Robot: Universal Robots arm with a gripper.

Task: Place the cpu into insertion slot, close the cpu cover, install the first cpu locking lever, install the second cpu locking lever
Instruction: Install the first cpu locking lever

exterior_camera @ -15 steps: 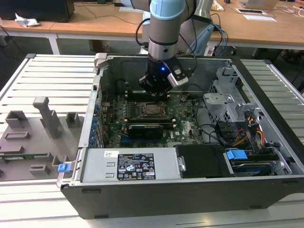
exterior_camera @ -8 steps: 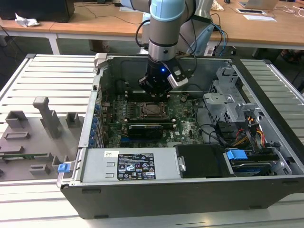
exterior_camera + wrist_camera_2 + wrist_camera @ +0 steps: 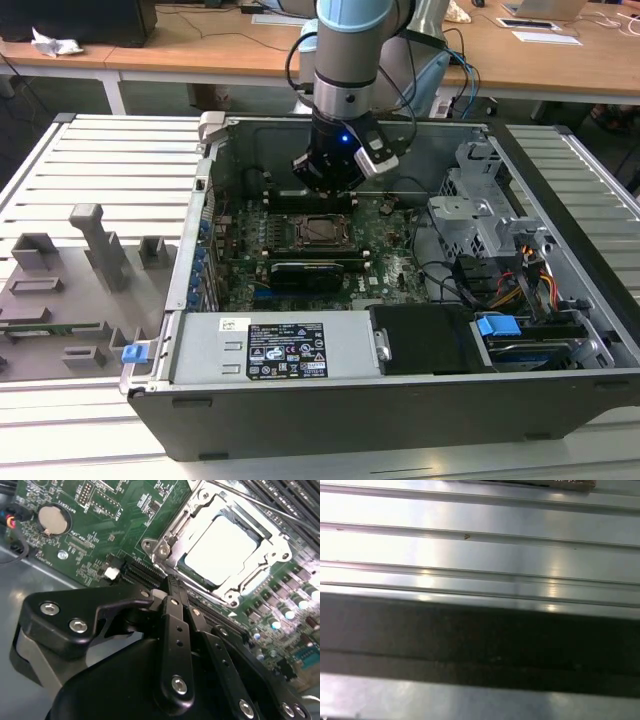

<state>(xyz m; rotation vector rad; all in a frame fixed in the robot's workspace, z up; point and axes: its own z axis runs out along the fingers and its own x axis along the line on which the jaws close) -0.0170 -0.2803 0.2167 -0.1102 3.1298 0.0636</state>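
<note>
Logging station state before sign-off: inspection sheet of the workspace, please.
Surface: ribbed pale metal table carrying an open grey computer case.
Job's things: pale silver square cpu seated in the silver-rimmed insertion slot; silver frame cpu cover lies closed around it.
Clutter: grey plastic fixture blocks at the exterior view's left.
Grippers: black gripper above the board beside the slot, fingers together, holding nothing.
Cables: coloured wire bundle near the drive bays.
Surroundings: wooden desks behind.
</note>
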